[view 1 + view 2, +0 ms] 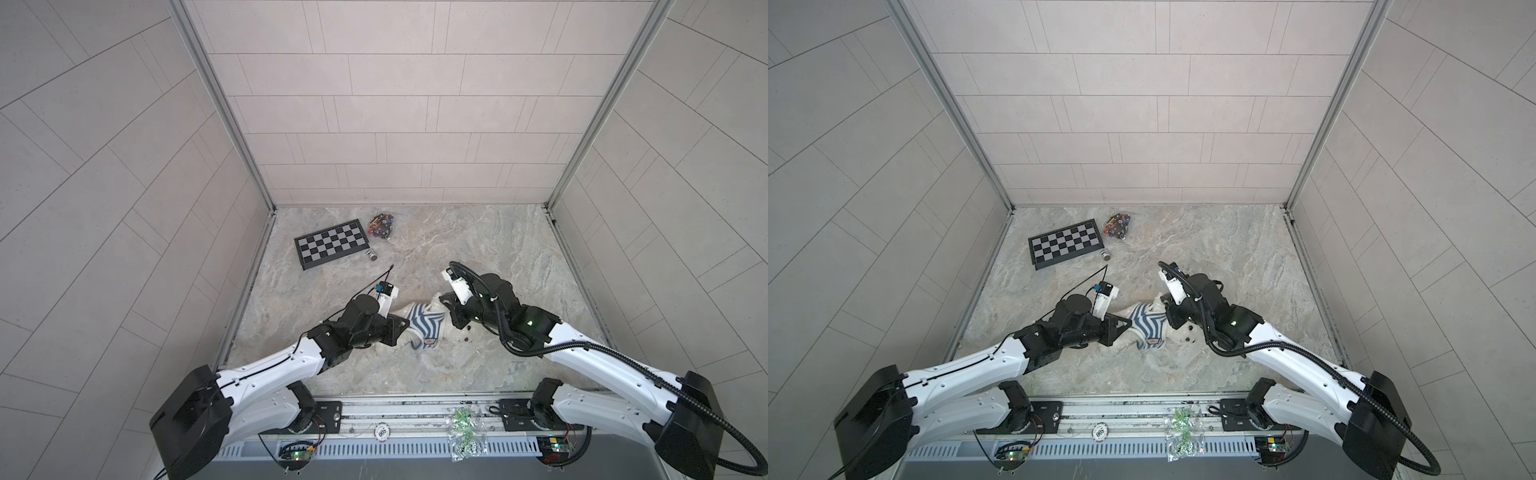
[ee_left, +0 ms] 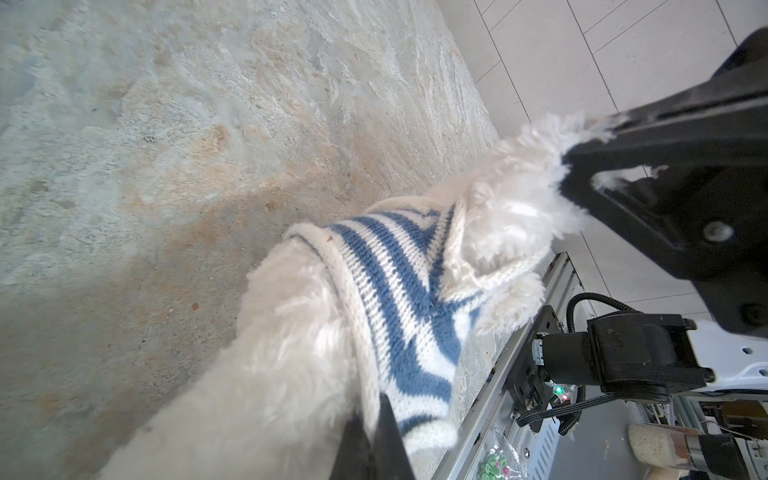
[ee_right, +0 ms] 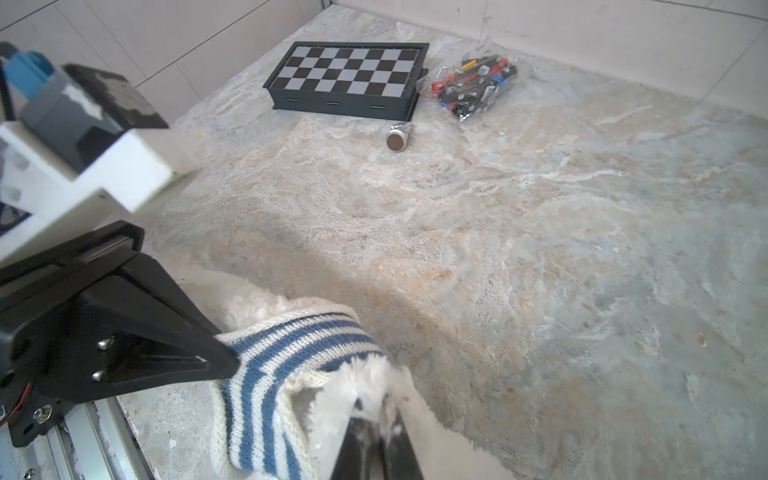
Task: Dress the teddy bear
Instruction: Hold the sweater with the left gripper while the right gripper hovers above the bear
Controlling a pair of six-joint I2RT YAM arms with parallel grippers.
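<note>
Drawing the striped shirt (image 2: pixel 399 299) over the teddy bear (image 2: pixel 291 332)
The bear lies on the counter (image 1: pixel 478 249) between both arms. The left pincer (image 2: pixel 372 432) is clamped on the shirt edge, the right pincer (image 3: pixel 376 428) on the bear's fur. Pull apart slowly, so that no grip slips.

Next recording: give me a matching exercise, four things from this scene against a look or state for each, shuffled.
Things:
1 bear
2 shirt
3 chessboard
4 bag

States:
A black and grey squares, lying flat
B fur pinched by the right gripper
C clear, full of coloured parts
D edge pinched by the left gripper

Pairs: 1-B; 2-D; 3-A; 4-C
</note>
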